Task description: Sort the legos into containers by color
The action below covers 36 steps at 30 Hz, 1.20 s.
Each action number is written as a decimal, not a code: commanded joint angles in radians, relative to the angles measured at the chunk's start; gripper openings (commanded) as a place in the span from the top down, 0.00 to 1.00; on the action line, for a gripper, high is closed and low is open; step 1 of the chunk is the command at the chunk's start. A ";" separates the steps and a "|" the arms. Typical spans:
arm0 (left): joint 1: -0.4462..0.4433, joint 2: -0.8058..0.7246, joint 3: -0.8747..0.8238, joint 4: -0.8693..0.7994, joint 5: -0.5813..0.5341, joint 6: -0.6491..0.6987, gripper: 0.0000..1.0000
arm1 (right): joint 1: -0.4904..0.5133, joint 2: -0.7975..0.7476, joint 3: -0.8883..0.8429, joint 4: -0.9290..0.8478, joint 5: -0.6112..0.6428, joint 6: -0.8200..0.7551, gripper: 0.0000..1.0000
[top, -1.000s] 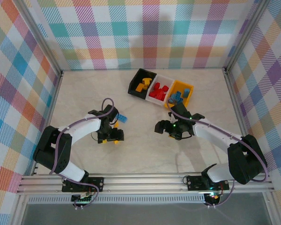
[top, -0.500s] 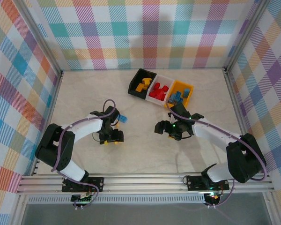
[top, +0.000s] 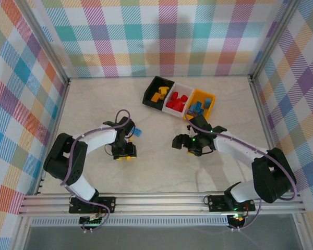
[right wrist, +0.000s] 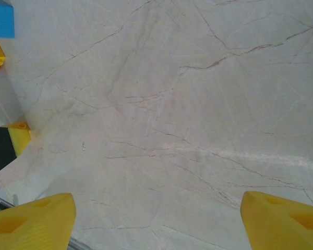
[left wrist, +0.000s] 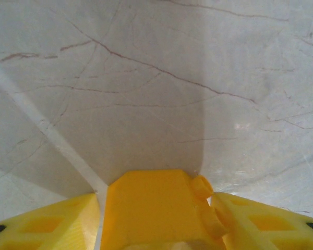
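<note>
A yellow lego (left wrist: 146, 198) is framed by the left hand (left wrist: 155, 216) — whether it is gripped is unclear. The right hand's (right wrist: 156, 203) jaws are held wide apart.

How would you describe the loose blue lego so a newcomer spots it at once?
On the marble-patterned table, look to the left arm's tool on the left half. Just beyond it, toward the row of bins, lies the blue lego. It is the only blue brick seen outside the orange-yellow bin.
</note>
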<state>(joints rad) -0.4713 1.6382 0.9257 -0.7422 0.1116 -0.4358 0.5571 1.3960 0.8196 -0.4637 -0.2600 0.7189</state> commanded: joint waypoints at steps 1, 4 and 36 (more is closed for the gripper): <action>-0.025 0.040 0.038 0.066 0.046 -0.003 0.48 | 0.007 -0.004 0.005 -0.006 -0.010 0.004 0.17; -0.026 0.059 0.067 0.059 0.047 0.001 0.54 | 0.006 -0.011 -0.001 -0.009 -0.008 0.004 0.17; 0.081 0.717 1.341 -0.199 0.125 0.107 0.62 | 0.001 -0.242 0.021 -0.256 0.134 0.076 0.18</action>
<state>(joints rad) -0.4011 2.2623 2.1246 -0.8959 0.1905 -0.3092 0.5568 1.1896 0.8173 -0.6456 -0.1505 0.7528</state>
